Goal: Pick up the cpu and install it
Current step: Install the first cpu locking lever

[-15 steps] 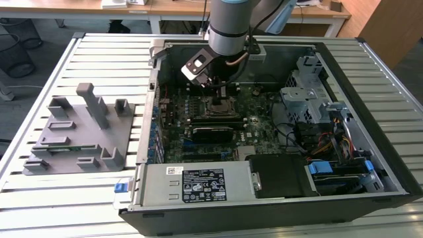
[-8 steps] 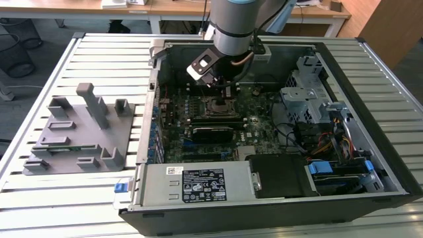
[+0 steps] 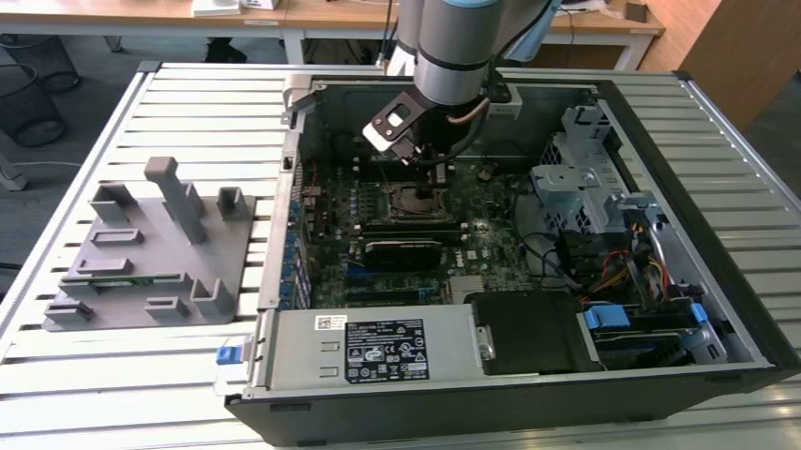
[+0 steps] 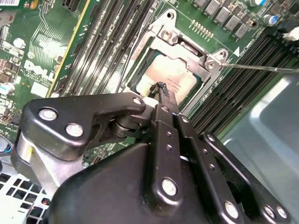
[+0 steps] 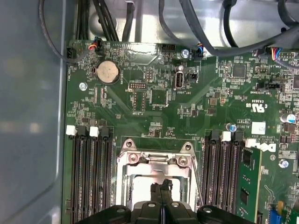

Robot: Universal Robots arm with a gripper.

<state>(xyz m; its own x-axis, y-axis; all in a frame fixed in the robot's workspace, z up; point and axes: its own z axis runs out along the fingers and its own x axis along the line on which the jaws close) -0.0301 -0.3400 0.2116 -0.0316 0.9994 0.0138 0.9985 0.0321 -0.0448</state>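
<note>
Reaching a grey tubular arm [image 3: 453,37] down into an open black computer case [image 3: 501,412] on a slatted metal desk [image 3: 201,94], over the green motherboard [image 3: 494,234]. Clenching the black jaws tip to tip, with nothing gripped between them. Poising slim matte fingertips [image 4: 162,93] right over the cpu [image 4: 177,77] [image 5: 140,190] — touching it or hovering just above, hard to tell which. Showing the cpu lying flat and square in its socket [image 5: 156,158] on the motherboard, pale silver-grey top smooth and faintly glossy, ringed by a shiny steel frame with round screw heads at the corners. Flanking the socket on both sides with long, narrow dark memory slots [image 5: 91,177], white clips at their ends. Showing, too, a grey plastic fixture plate [image 3: 138,262] with blocky upright posts well apart on the desk — outside the case, at the exterior view's left.
</note>
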